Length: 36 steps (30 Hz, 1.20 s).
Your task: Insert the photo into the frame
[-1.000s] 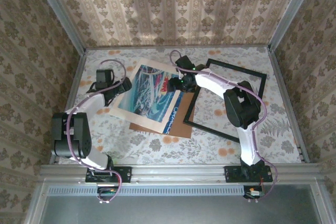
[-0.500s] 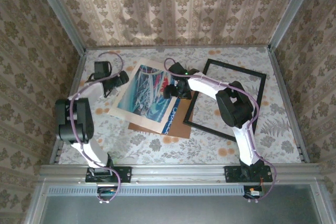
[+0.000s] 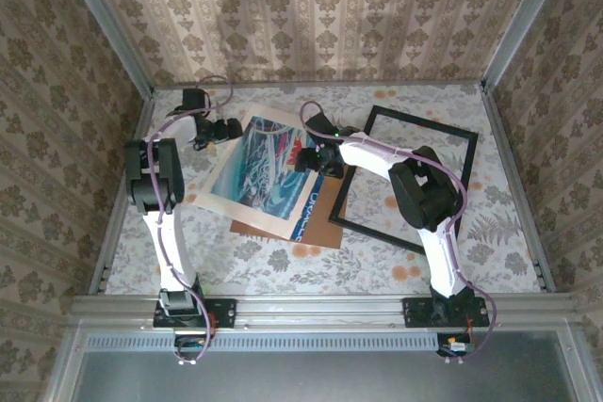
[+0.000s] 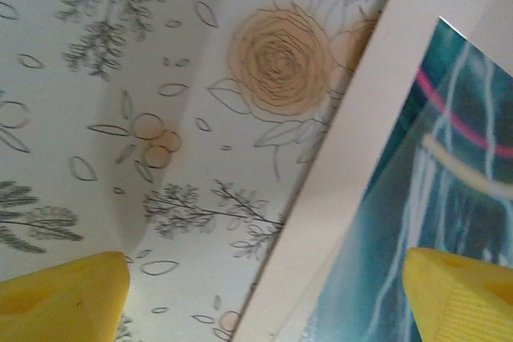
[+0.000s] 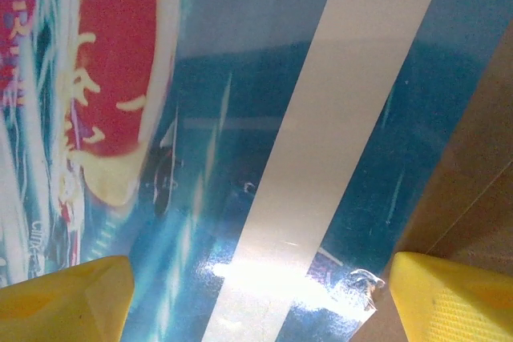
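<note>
The photo (image 3: pixel 259 171), a blue-teal swirl with red accents and a cream border, lies face up at the table's middle left, overlapping a brown backing board (image 3: pixel 325 223). The black frame (image 3: pixel 424 122) lies flat to its right. My left gripper (image 3: pixel 231 129) hovers open over the photo's far-left edge. In the left wrist view its yellow fingertips (image 4: pixel 64 294) straddle the cream border (image 4: pixel 361 142), the left gripper (image 4: pixel 260 302) holding nothing. My right gripper (image 3: pixel 306 159) is open above the photo's right edge, right gripper (image 5: pixel 256 298) over the glossy print (image 5: pixel 240 118), with the board (image 5: pixel 481 142) alongside.
A floral tablecloth (image 3: pixel 283 265) covers the table, with patterned walls (image 3: pixel 330 16) close on three sides. The right arm's forearm (image 3: pixel 377 152) reaches across the frame's left side. A metal rail (image 3: pixel 320 308) runs along the near edge.
The left arm has stretched farther back, carrying its gripper from beside the photo's left edge up to its far-left corner. The right gripper stayed nearly in place over the photo.
</note>
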Motion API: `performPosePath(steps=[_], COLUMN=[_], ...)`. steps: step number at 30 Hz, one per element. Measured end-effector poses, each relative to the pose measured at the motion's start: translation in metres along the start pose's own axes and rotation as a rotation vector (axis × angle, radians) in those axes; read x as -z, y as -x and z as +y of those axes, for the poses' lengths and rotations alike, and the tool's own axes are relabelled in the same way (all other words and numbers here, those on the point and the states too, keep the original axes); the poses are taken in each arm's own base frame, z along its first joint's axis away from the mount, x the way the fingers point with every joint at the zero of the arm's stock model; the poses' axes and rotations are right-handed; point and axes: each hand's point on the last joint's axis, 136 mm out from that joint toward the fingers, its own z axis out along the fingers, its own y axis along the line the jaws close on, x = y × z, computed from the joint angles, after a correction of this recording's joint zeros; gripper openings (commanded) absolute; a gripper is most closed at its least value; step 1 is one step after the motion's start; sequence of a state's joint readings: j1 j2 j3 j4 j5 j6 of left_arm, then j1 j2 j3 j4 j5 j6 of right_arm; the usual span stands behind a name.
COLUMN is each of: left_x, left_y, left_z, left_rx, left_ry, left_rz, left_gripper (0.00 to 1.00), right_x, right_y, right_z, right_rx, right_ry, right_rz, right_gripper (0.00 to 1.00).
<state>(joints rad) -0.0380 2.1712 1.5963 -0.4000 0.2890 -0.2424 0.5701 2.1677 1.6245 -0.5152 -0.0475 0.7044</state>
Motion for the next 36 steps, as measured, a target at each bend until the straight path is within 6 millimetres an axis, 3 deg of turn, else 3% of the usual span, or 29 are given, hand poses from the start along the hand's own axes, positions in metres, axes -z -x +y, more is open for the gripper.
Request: performPosePath(steps=[7,12,17,21,27,36], left_x=[0.015,0.037,0.046,0.046,0.046,0.046], left_y=[-0.028,-0.052,-0.056,-0.056,-0.056,-0.056], left_z=[0.006,0.033,0.050,0.049,0.047,0.047], left_rx=[0.035,0.137,0.201,0.207,0.212,0.215], left_ry=[-0.022,-0.005,-0.003,-0.011,-0.026,-0.026], left_rz=[0.001,-0.015,-0.040,-0.049,-0.064,-0.068], left_gripper=[0.83,0.82,0.81,0.79,0.79,0.80], right_x=[-0.007,-0.013,-0.015,-0.011,0.003,0.022], right_y=[0.007,0.006,0.001,0.000,0.003,0.044], right_z=[0.017,0.042,0.054,0.047,0.021,-0.035], right_rx=[0.002,0.034,0.070,0.088,0.101,0.085], right_ry=[0.037,0.071,0.089,0.096,0.066,-0.100], right_rz=[-0.015,-0.016,-0.005,0.004,0.017,-0.048], right_gripper=[0.80,0.79,0.81,0.82,0.84,0.86])
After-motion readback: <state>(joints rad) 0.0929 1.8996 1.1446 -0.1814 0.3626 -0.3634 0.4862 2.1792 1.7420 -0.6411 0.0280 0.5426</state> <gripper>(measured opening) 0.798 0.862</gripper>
